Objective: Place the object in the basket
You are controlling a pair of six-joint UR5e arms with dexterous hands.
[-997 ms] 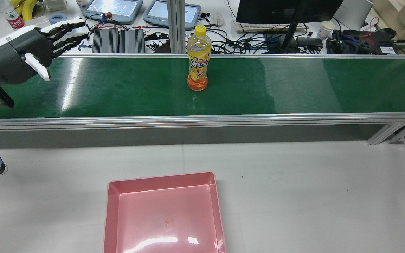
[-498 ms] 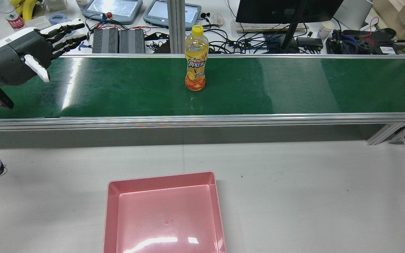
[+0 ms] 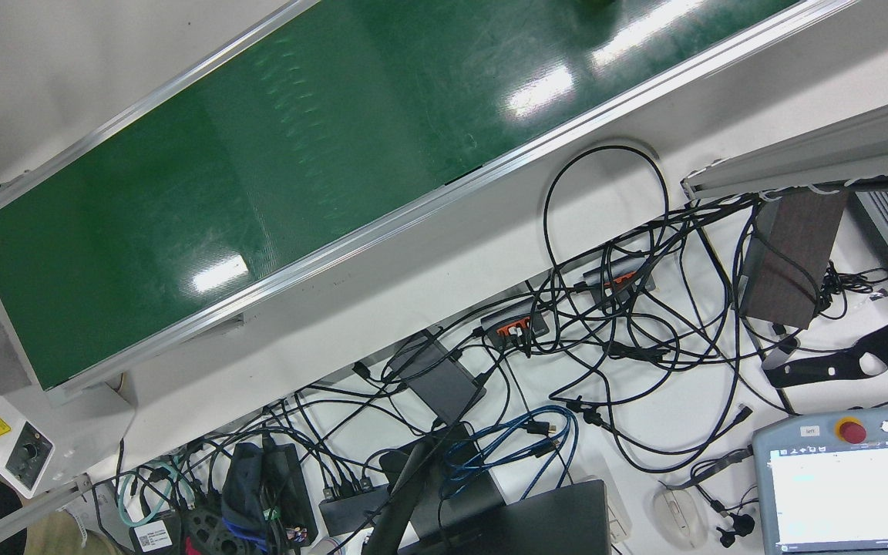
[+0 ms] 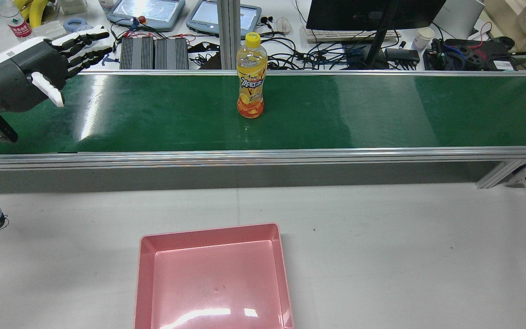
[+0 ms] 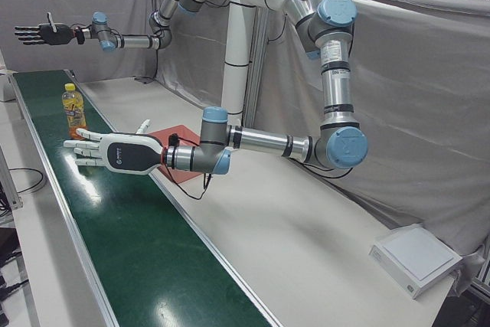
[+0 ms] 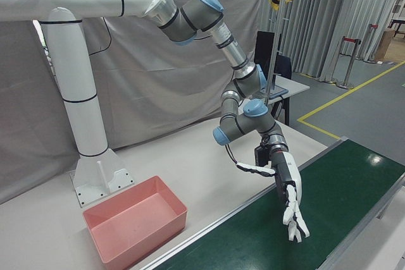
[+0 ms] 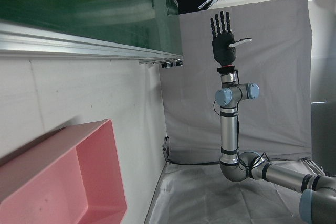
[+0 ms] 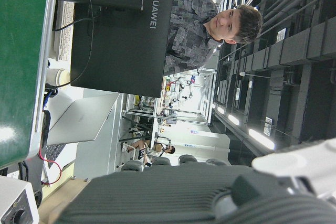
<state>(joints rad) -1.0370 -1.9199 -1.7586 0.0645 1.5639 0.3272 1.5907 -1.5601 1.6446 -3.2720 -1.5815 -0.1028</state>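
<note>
An orange drink bottle [image 4: 251,77] with a yellow cap stands upright on the green conveyor belt [image 4: 381,109], near its middle. In the left-front view the bottle [image 5: 73,110] is farther down the belt than my left hand [image 5: 115,152]. My left hand [image 4: 21,77] hovers open over the belt's left end, fingers spread and holding nothing. My right hand [image 6: 288,202] is open above the belt's other end, fingers stretched out, well away from the bottle. The pink basket [image 4: 208,230] lies empty on the white table in front of the belt.
Behind the belt a bench carries a monitor [image 4: 372,13], teach pendants, power supplies and tangled cables [image 3: 613,339]. The belt's aluminium rail [image 4: 263,155] separates it from the table. A person [image 8: 210,19] stands behind the monitor in the right hand view.
The bottle has moved slightly leftward along the belt, toward my left hand. My left hand has barely moved, still open.
</note>
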